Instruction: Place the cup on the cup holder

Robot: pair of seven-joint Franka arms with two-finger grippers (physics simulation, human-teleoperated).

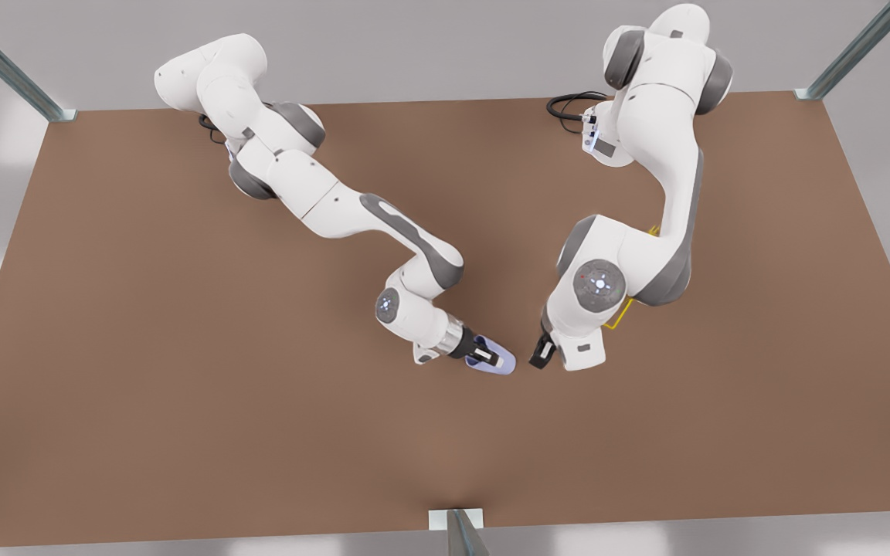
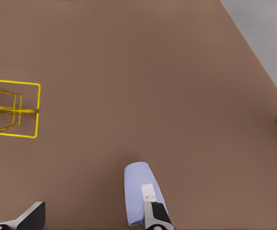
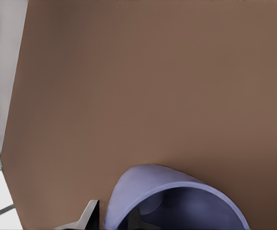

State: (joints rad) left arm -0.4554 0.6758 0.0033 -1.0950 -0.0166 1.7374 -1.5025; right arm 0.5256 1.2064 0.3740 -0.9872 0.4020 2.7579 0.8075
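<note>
Cup [image 1: 499, 364]: lavender, tipped sideways, lower centre of front view.
R tool [image 1: 484, 357]: clamped on cup, one finger [image 2: 150, 199] over its wall.
L tool [image 1: 541, 354]: just right of cup in front view; open.
Cup holder [image 2: 14, 111]: yellow wire, on tabletop [image 1: 182, 386], mid-left of L wrist view, apart from cup.

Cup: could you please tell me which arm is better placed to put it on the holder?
Left. The right end effector is shut on the cup, while the left end effector waits beside it, with the holder close by.
</note>
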